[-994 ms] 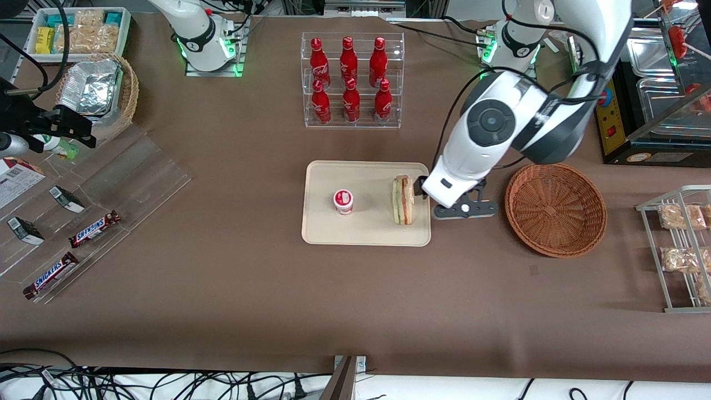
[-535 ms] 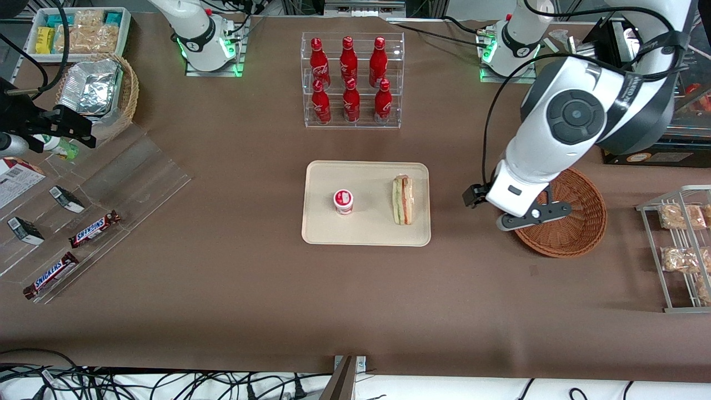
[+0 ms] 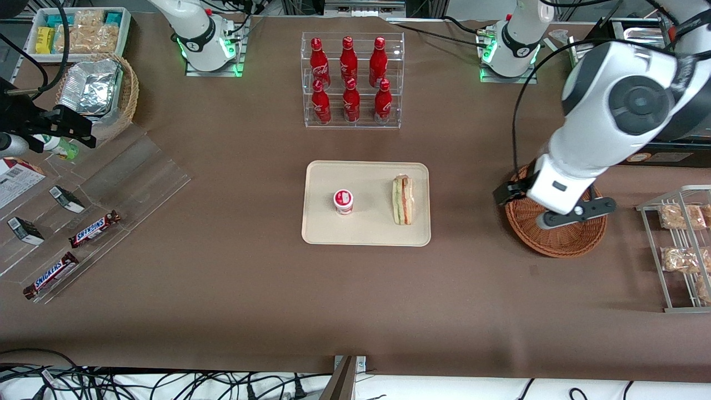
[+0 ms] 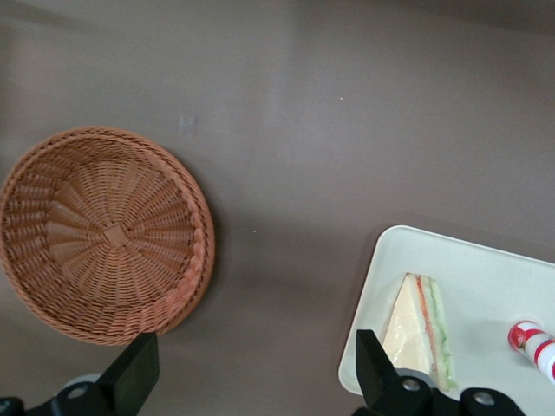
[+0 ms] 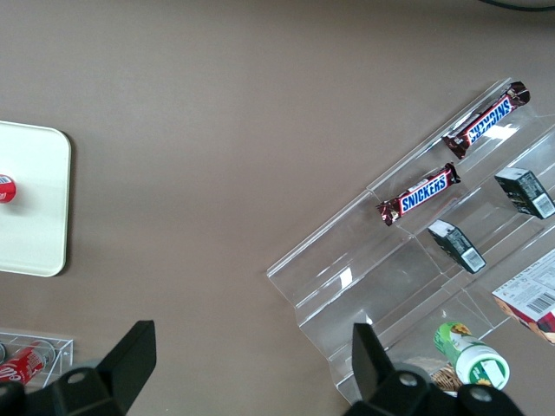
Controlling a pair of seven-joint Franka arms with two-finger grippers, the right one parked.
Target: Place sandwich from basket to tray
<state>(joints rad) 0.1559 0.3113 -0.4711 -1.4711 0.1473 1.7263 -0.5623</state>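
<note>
The wedge sandwich (image 3: 403,199) lies on the cream tray (image 3: 366,233), at the tray's end nearest the working arm; it also shows in the left wrist view (image 4: 421,334) on the tray (image 4: 486,277). The reddish-brown wicker basket (image 3: 561,244) is empty and stands beside the tray; it shows whole in the left wrist view (image 4: 104,234). My left gripper (image 3: 547,214) hangs high above the basket's rim. In the left wrist view the gripper (image 4: 256,377) is open and holds nothing, over bare table between basket and tray.
A small red-and-white cup (image 3: 343,201) stands on the tray beside the sandwich. A clear rack of red bottles (image 3: 350,80) stands farther from the front camera than the tray. A wire rack with bagged snacks (image 3: 683,244) lies at the working arm's end of the table.
My left gripper has left the sandwich on the tray, risen and swung away from the tray to above the basket. The sandwich has not moved.
</note>
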